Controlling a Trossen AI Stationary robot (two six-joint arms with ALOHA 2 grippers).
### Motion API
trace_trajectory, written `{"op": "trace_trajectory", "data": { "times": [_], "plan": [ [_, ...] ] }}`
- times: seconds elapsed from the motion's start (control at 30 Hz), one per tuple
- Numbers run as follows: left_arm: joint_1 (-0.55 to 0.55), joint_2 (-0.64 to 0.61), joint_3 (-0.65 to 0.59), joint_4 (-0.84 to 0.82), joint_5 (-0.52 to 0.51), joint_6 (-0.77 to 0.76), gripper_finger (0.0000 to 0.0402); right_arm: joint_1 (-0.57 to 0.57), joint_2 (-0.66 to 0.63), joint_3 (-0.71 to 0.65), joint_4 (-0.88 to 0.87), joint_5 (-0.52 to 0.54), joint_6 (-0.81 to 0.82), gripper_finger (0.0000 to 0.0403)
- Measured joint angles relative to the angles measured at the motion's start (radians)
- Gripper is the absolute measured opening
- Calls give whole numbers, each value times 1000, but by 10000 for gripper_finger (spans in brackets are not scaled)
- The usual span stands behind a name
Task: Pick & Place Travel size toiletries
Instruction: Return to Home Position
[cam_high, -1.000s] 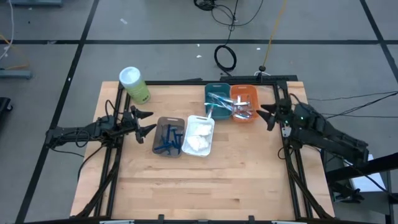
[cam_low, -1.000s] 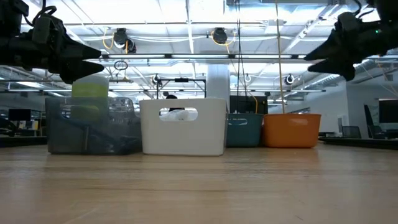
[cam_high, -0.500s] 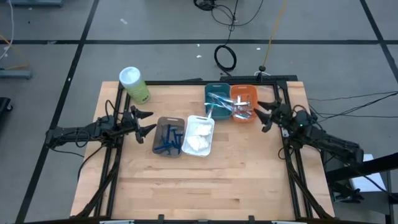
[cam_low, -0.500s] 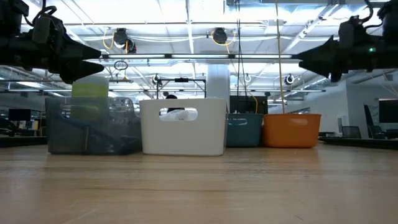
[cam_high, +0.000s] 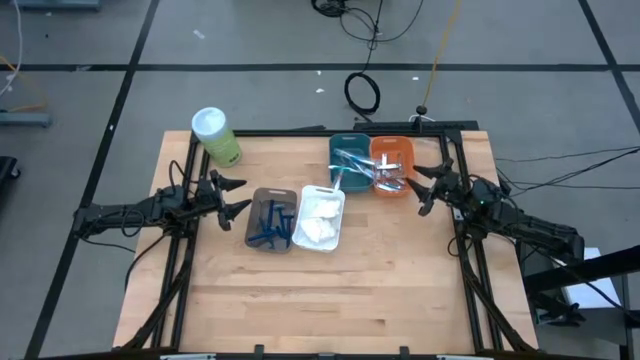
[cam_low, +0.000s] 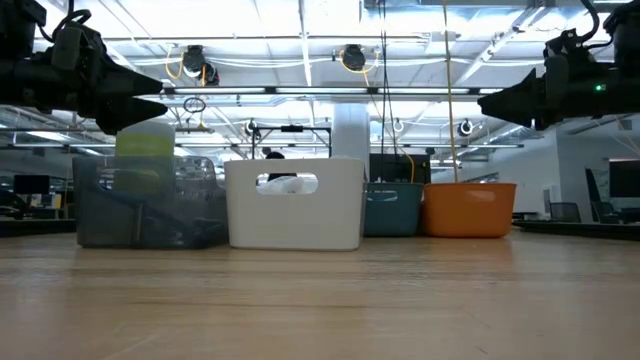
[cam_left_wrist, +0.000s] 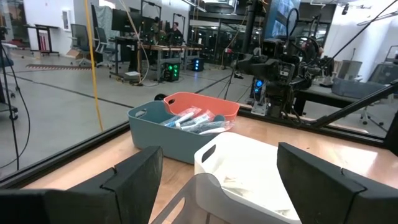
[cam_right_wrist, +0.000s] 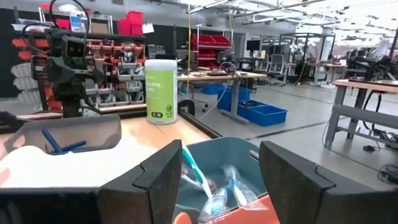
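Note:
The toiletries lie sorted in bins: dark blue razors (cam_high: 270, 222) in the brown bin (cam_high: 252, 232), white pads (cam_high: 318, 225) in the white bin (cam_high: 333, 192), toothbrushes (cam_high: 350, 163) in the teal bin (cam_high: 334, 150), and silvery tubes (cam_high: 390, 175) in the orange bin (cam_high: 403, 145). My left gripper (cam_high: 245, 195) hovers open and level just left of the brown bin. My right gripper (cam_high: 417, 190) hovers open just right of the orange bin, pointing at it. In the right wrist view the toothbrushes (cam_right_wrist: 208, 183) lie between my fingers (cam_right_wrist: 155, 180).
A green canister with a white lid (cam_high: 215, 135) stands at the table's far left corner. The four bins sit in a cluster at the table's far middle; bare wood (cam_high: 330, 300) fills the near half. Both grippers ride above bin height in the low view (cam_low: 482, 100).
My right arm has come down and its gripper has tipped from a downward slant to level, edging toward the orange bin. Its fingers have stayed open. The bins and their contents have kept still.

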Motion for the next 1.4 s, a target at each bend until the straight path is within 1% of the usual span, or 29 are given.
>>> {"op": "trace_trajectory", "data": {
  "times": [0.27,0.37,0.47,0.57,1.4],
  "plan": [
    [0,0,0,0,0,0,306,-1,0,0,-8,1,-34,205],
    [0,0,0,0,0,0,306,-1,0,-1,-8,1,-17,204],
    [0,0,0,0,0,0,306,-1,0,-1,-8,1,47,202],
    [0,0,0,0,0,0,306,-1,0,-1,-8,1,69,203],
    [0,0,0,0,1,0,306,-1,0,-2,-8,1,71,202]
  ]
}}
